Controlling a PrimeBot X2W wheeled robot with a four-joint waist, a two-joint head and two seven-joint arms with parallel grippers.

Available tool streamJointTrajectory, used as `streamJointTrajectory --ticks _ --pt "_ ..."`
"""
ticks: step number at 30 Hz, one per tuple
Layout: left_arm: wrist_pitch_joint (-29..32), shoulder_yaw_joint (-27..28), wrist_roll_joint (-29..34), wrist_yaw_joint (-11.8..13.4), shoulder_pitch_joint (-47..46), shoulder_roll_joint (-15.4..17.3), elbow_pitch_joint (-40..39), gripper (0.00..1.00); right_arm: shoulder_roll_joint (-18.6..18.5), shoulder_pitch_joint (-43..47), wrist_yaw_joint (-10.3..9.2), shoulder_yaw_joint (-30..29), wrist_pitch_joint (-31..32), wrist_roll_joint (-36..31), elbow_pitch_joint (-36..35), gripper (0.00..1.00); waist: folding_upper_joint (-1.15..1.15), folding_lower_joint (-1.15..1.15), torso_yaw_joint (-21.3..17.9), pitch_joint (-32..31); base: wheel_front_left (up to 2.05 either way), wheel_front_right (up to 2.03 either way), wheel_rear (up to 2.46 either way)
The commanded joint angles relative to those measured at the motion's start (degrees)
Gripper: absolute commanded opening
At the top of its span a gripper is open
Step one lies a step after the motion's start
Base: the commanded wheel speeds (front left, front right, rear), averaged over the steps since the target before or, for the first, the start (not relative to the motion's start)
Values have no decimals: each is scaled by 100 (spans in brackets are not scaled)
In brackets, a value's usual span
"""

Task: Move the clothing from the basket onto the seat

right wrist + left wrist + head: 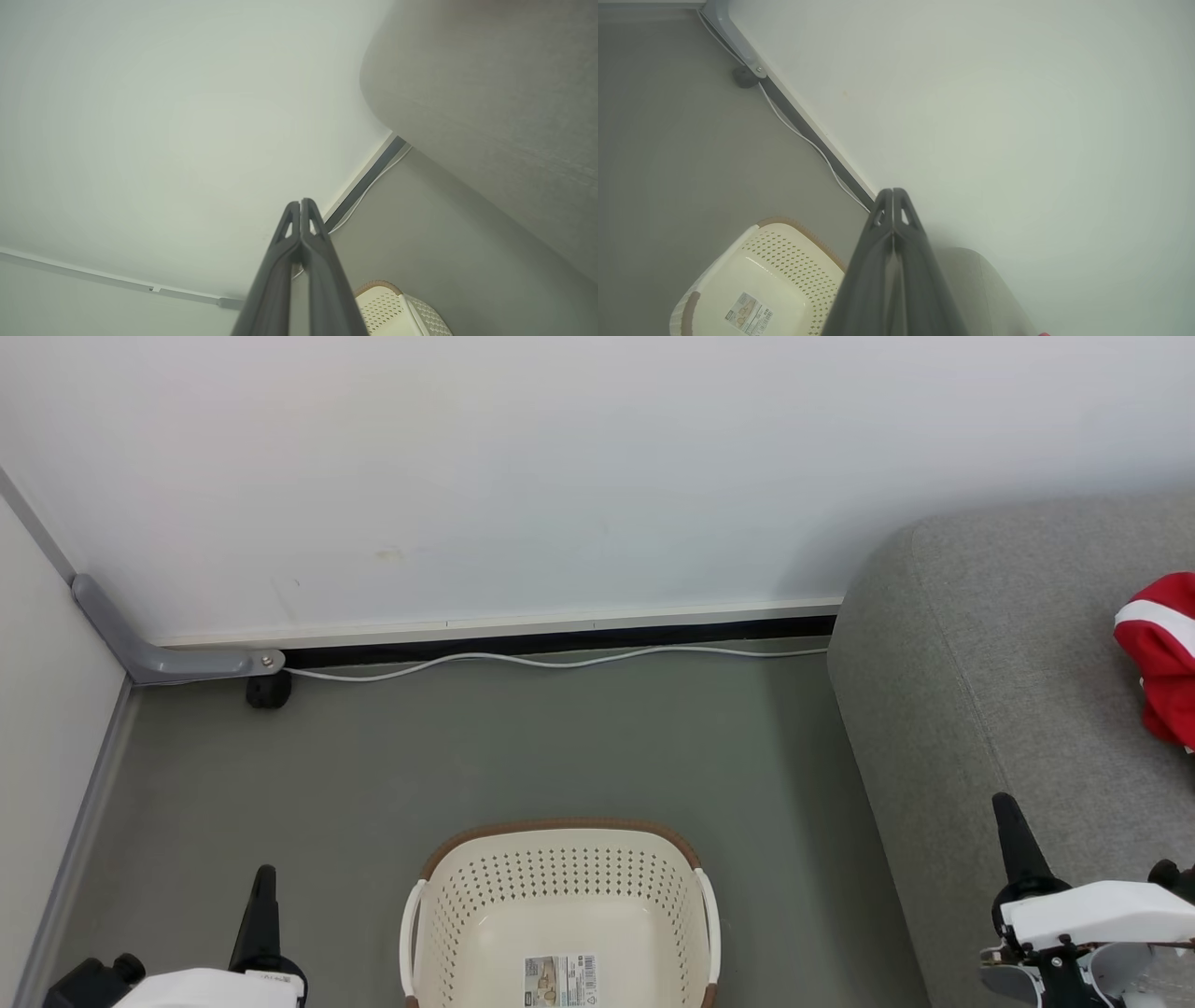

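Bright red thin-fabric clothing with a white stripe (1162, 653) lies on the large grey upholstered seat (980, 663) at three o'clock. The cream perforated plastic basket (560, 824) at six o'clock looks empty. The left gripper (265, 882) and right gripper (1006, 807) are closed, holding nothing. Likely finished: park both clear of the basket.
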Motion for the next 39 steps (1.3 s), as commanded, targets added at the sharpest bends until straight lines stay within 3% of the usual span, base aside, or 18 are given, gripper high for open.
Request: streamJointTrajectory --ticks 1,39 --pt "55 81 -195 -79 -323 102 -188 0 -40 -74 13 14 88 201 -205 0 0 0 7 -1 0 0 0" --pt "686 46 -2609 -200 -645 129 -370 0 -5 84 18 -363 713 2586 -643 0 0 0 155 -23 0 0 0"
